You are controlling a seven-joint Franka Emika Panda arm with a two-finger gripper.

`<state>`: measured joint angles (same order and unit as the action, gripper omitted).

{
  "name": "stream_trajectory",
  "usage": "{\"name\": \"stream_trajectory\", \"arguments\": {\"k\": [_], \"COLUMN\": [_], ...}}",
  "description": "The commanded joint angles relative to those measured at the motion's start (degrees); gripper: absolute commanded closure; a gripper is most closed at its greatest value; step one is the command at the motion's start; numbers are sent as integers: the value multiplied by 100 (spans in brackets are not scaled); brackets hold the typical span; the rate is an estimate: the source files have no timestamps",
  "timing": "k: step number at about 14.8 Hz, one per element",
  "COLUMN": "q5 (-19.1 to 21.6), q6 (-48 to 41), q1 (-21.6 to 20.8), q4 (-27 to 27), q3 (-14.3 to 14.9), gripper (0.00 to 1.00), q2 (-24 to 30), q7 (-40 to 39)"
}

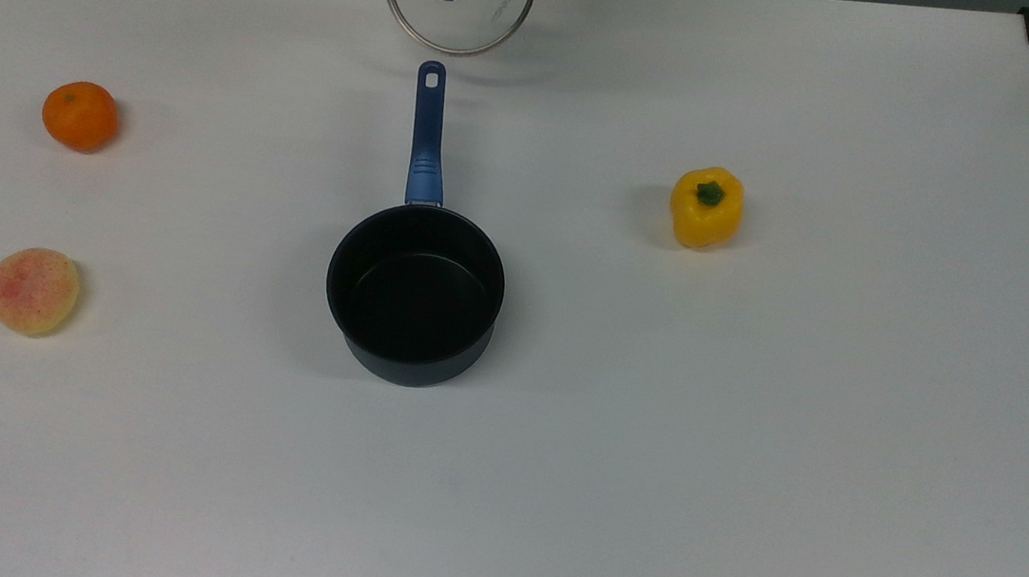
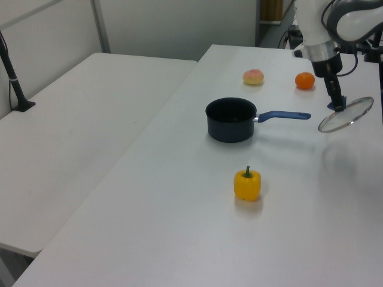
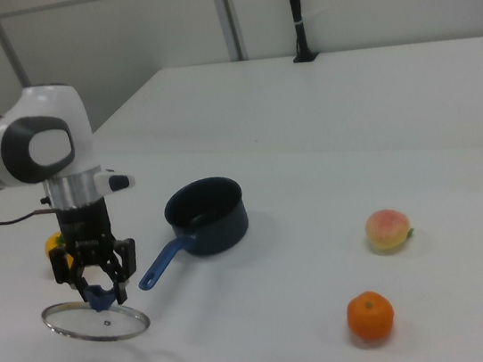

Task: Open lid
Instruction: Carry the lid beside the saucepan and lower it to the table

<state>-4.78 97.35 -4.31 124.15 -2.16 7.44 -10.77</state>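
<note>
The round glass lid [image 3: 91, 324] with its metal rim hangs tilted, low over the table past the tip of the pot's handle. My gripper [image 3: 101, 292] is shut on the lid's blue knob [image 3: 101, 299], fingers pointing down. In the left view the gripper [image 2: 338, 106] holds the lid [image 2: 347, 115] at the left view's right edge. In the top view the lid [image 1: 463, 17] lies at the top edge, partly under the arm. The dark blue saucepan [image 1: 415, 292] stands uncovered mid-table, its long handle [image 1: 427, 131] pointing toward the lid.
A yellow pepper [image 1: 706, 206] stands to the top view's right of the pan. An orange [image 1: 80, 116] and a peach [image 1: 34, 291] lie at the top view's left. The white table [image 1: 746, 447] has wide bare space in front.
</note>
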Motion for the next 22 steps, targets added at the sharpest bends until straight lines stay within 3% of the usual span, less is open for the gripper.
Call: {"name": "stream_trajectory", "arguments": {"k": [1, 4, 6, 9, 12, 15, 16, 17, 18, 20, 21, 22], "q5": [-49, -155, -181, -627, -1007, -1043, -1043, -1043, -1043, -1043, -1034, -1025], "q6": [1009, 1785, 2434, 3094, 3439, 3510, 3510, 3510, 3484, 3440, 3396, 3369], "q1": [-209, -237, -245, -254, -254, -246, -245, -237, -219, -210, -202, -201], "q4": [714, 1040, 1041, 1041, 1032, 980, 962, 927, 883, 865, 778, 751], "q3": [-91, -372, -399, -601, -803, -962, -962, -962, -971, -962, -962, -962], "gripper": [75, 75, 75, 75, 75, 72, 66, 53, 32, 7, 0, 0], "q2": [205, 30, -181, -401, -612, -727, -736, -736, -736, -709, -718, -701], "q7": [626, 1023, 1357, 2155, 2834, 3072, 3090, 3090, 3081, 3090, 3125, 3230]}}
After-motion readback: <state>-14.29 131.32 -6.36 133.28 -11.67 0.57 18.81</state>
